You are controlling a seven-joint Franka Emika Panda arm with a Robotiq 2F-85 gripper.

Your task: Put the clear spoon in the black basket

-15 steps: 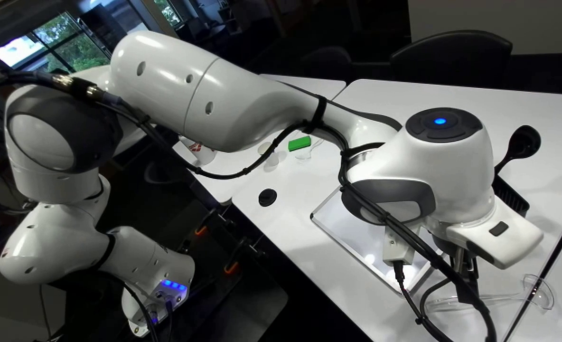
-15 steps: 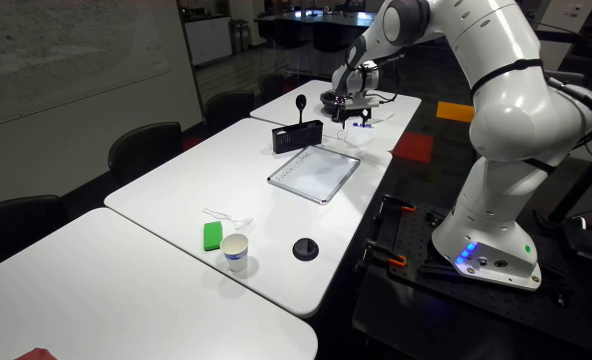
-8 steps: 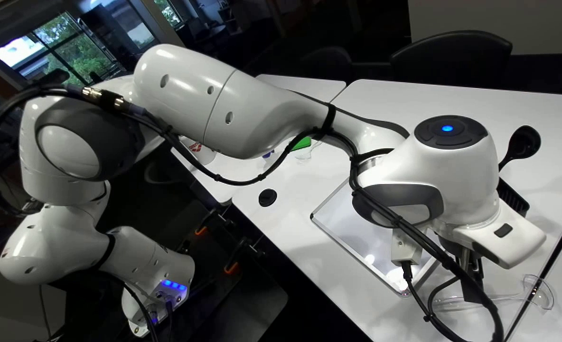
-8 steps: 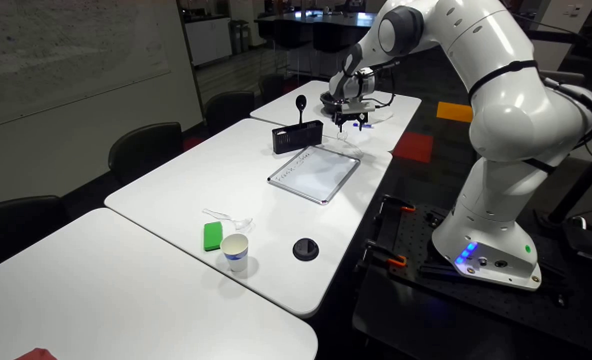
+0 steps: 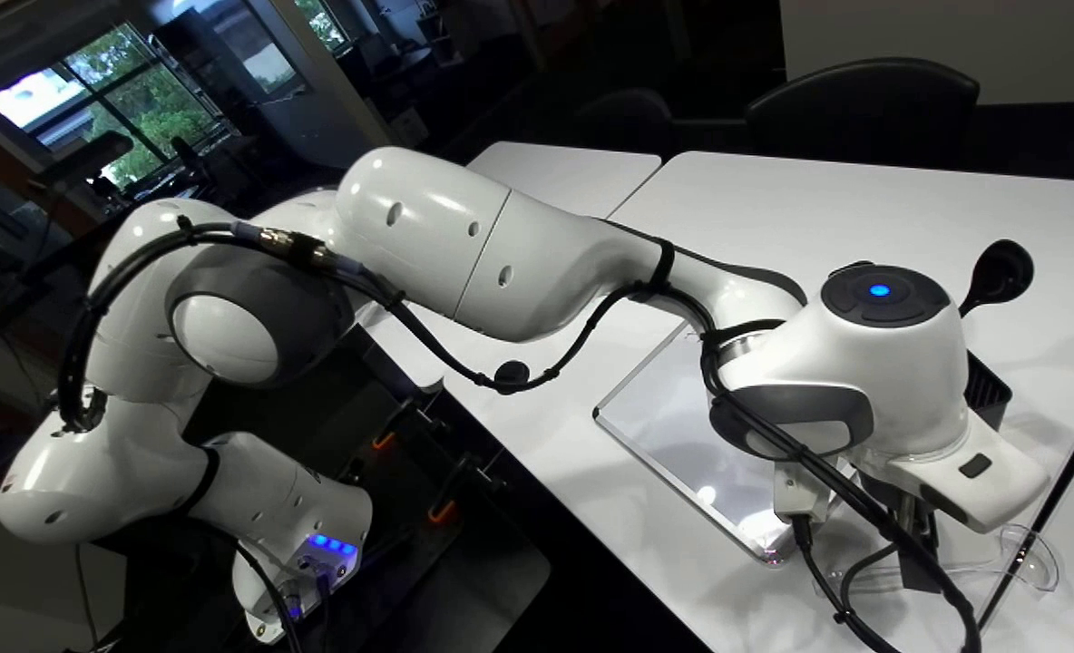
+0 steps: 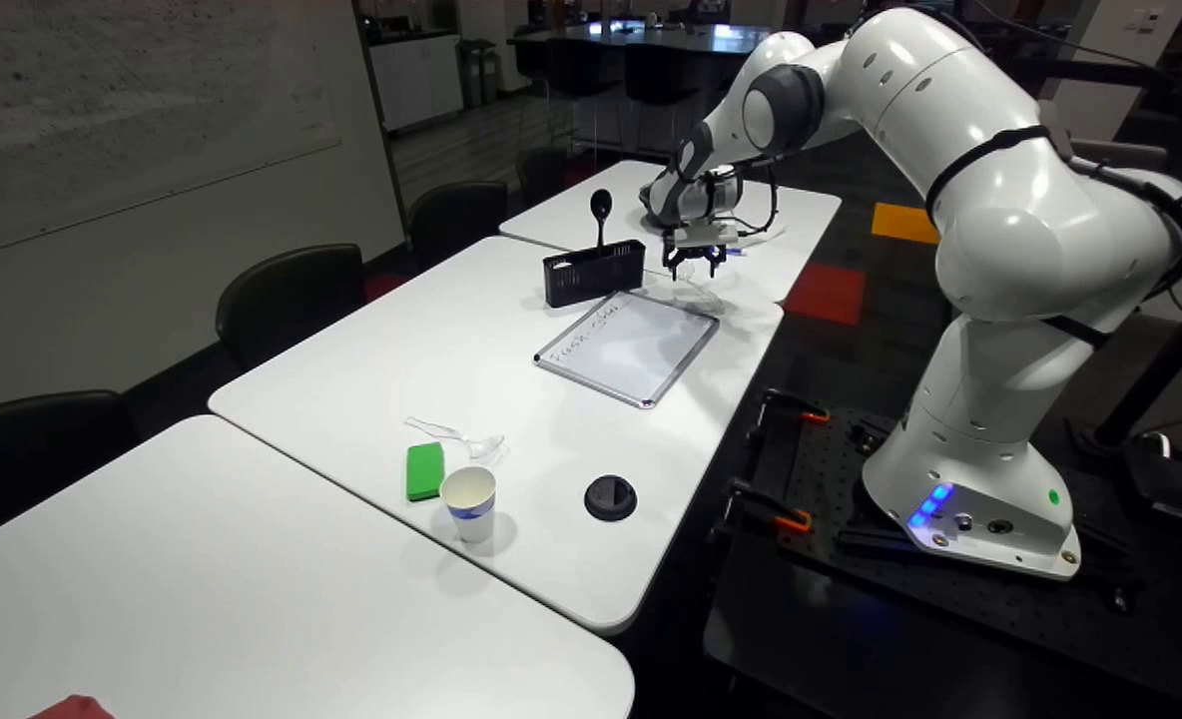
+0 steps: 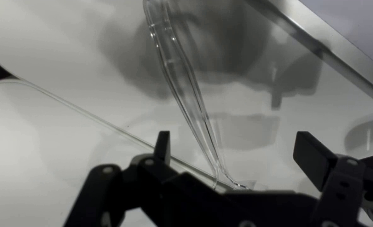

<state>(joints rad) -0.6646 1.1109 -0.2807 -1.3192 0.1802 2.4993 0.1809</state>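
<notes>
claw (image 7: pixel 233 147) — parted, over clear spoon (image 7: pixel 187 94) (lying flat), black basket (image 6: pixel 596 280) nearby

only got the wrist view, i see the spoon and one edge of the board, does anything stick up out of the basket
Observer: Yes. In an exterior view a black ladle stands in the basket, head up.
Operator: ok and is this spoon the only clear one
Observer: No. In an exterior view a second spoon lies near the green block.
Operator: got it, where's the basket relative to the board
Observer: It stands upright close to one corner; I can't tell whether they touch.
</notes>
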